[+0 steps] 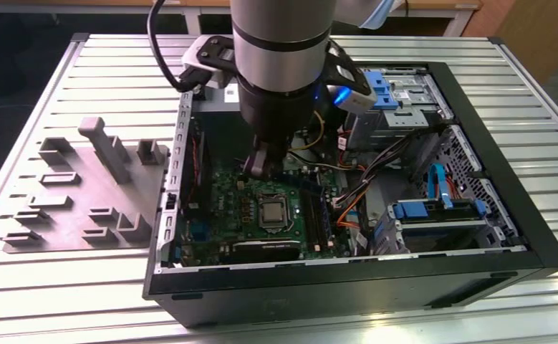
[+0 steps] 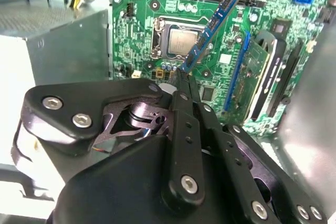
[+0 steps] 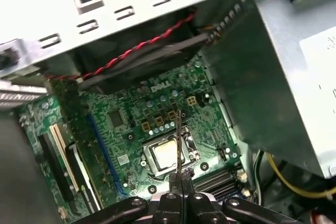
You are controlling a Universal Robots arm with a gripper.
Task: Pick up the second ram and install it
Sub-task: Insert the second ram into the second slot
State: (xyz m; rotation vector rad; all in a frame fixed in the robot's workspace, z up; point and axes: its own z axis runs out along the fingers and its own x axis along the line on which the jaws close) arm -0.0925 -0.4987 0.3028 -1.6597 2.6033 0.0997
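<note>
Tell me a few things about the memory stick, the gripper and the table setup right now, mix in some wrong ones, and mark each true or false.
1. The gripper is shut on the second ram. True.
2. The ram is seated in a slot. False: it is held above the motherboard, near the processor socket.
3. The computer case lies open. True.
4. The grey fixture plate lies on the exterior view's right of the case. False: it lies on the left.
</note>
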